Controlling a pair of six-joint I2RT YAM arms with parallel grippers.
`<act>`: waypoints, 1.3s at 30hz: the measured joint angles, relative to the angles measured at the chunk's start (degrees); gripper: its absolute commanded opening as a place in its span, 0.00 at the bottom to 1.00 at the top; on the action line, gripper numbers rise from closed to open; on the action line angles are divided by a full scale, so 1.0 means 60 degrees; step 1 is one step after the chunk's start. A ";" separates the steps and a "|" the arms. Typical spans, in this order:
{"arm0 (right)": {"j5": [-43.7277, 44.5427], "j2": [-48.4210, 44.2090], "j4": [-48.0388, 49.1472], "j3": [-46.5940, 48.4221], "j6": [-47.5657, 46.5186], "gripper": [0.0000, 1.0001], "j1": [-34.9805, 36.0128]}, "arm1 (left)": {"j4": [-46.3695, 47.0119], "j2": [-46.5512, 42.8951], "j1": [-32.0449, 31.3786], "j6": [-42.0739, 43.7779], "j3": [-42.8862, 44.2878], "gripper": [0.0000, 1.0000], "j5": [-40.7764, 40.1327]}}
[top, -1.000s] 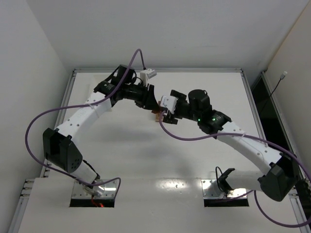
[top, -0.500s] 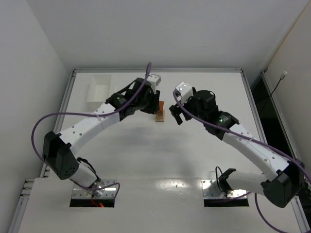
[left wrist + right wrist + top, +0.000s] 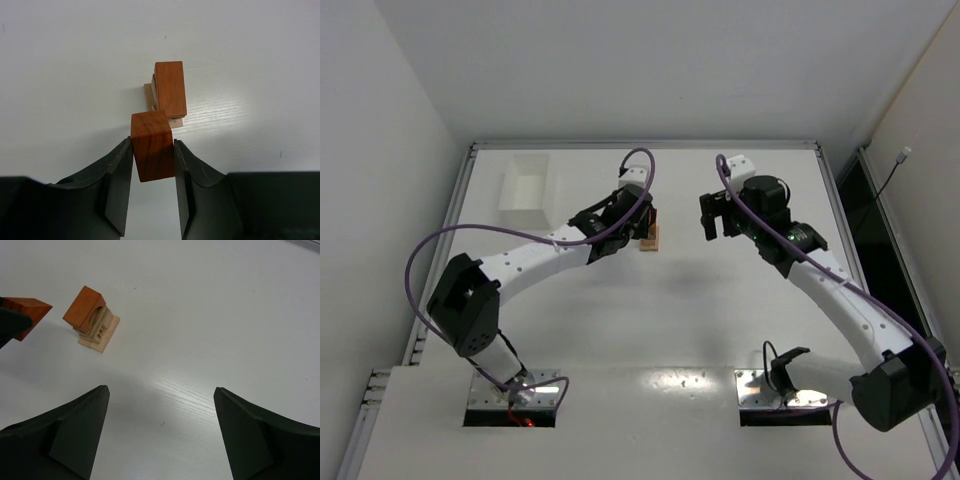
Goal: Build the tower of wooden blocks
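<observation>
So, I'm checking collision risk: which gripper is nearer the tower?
Left. The left gripper, holding a reddish-brown block, hovers right beside the tower; the right gripper stands well apart, open.

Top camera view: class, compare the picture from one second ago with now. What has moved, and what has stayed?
The right arm drew back to the right, away from the tower, its jaws open and empty. The left arm moved lower, uncovering the white tray; its jaws are shut on a reddish block close to the tower. The tower stayed put.
</observation>
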 measured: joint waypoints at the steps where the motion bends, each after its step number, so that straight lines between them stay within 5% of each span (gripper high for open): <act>1: -0.0015 0.0000 0.0007 0.0000 0.0055 0.83 -0.0084 | 0.0058 0.0102 0.0000 -0.0007 0.0000 0.00 0.0004; 39: -0.1275 0.0353 0.0474 -0.0018 0.0448 0.83 -0.1392 | 0.0237 0.2313 0.0259 0.0084 0.2040 0.00 0.0357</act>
